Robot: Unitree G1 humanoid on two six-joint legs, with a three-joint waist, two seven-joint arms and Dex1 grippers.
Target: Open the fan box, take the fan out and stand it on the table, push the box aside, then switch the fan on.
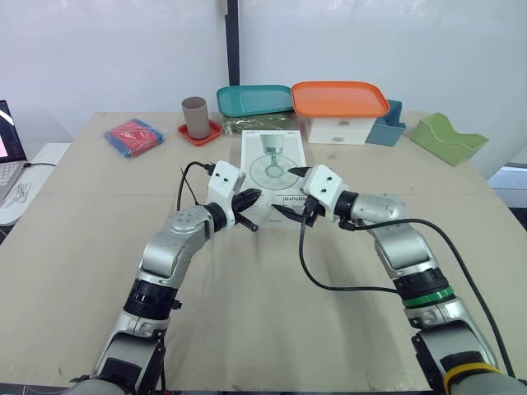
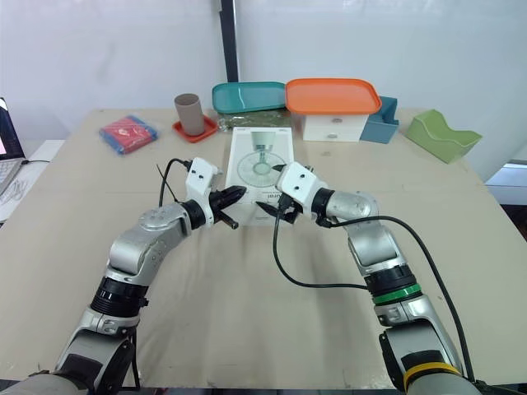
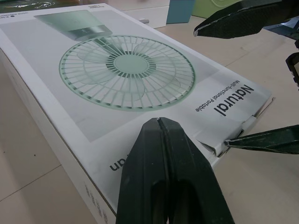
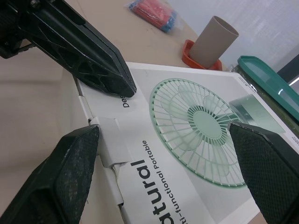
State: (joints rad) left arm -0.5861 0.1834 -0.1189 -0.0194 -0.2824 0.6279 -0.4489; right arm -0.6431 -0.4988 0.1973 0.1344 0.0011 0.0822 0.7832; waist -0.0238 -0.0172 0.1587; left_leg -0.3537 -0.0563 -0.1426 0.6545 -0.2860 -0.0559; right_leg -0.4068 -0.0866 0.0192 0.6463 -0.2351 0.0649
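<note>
1. Fan box [image 1: 274, 169]: white carton w/ a green fan printed on top. It lies flat at the centre of the table [image 1: 99, 214], near end toward the robot and far end close to a teal-lidded tub [image 1: 255, 100]. It looks shut; no fan is out.
2. Left gripper [image 1: 249, 200]: fingers pressed together, holding nothing. The tip sits at the box's near edge, on the robot's left side. Can't tell if it presses the lid or hovers just over it.
3. Right gripper [image 1: 286, 191]: spread wide and empty. One finger is at the tuck flap [image 4: 112, 140] on the box's near end; the other hangs above the printed fan.
4. Step in hand, as I judge it: the very first one, opening the box. Lifting the fan out, pushing the box aside and switching on are all yet to do.
5. Next move prob. needs the lower right fingertip to catch the flap's edge and draw it out toward the robot, w/ the left tip pinning the lid so the light carton doesn't slide.
6. Risk: the flap is thin card, so a hard pull could tear it or drag the whole box.
</note>
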